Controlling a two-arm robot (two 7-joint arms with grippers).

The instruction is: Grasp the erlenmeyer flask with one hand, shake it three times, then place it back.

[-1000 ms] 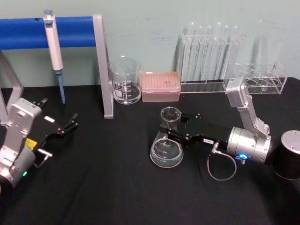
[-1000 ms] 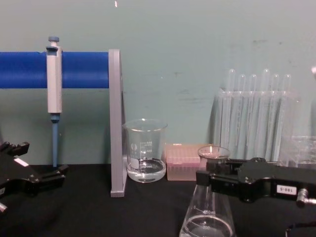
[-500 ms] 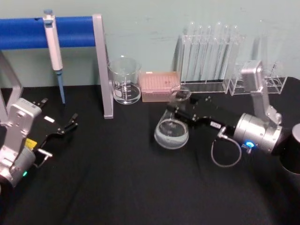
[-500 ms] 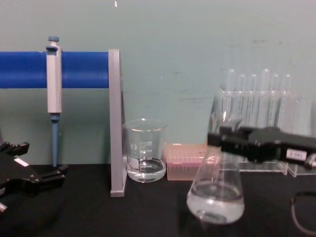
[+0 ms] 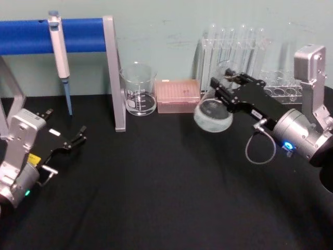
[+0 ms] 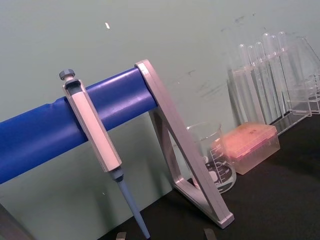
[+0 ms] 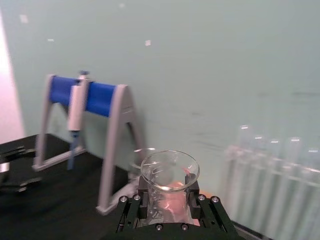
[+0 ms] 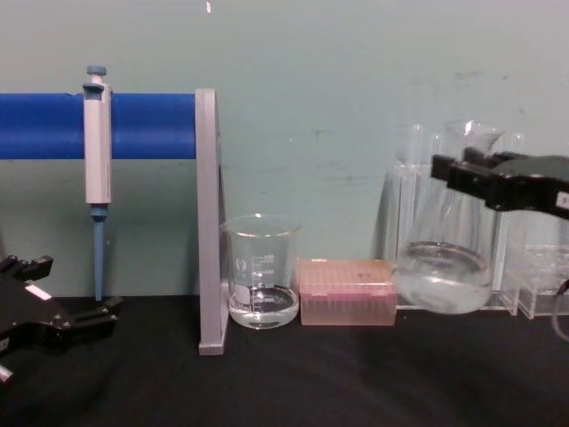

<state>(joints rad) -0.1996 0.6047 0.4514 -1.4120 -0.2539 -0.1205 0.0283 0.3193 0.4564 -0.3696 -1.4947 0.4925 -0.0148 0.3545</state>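
- Right hand [image 5: 225, 86] clamps the erlenmeyer flask [image 5: 213, 115] by its neck, tilted, clear of the worktop [image 5: 156, 182];
- test-tube rack [image 5: 231, 57] just behind; pink box [image 5: 178, 96] and beaker [image 5: 138, 88] toward the left;
- left hand [image 5: 65, 125] spread open, far left;
- fingers [image 8: 462, 171] hide part of the neck.

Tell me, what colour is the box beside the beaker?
Pink. The box shows best in the chest view.

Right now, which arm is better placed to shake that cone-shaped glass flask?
Right. The right gripper grips the erlenmeyer flask by its neck, held clear of the table; the left gripper sits open, far left.
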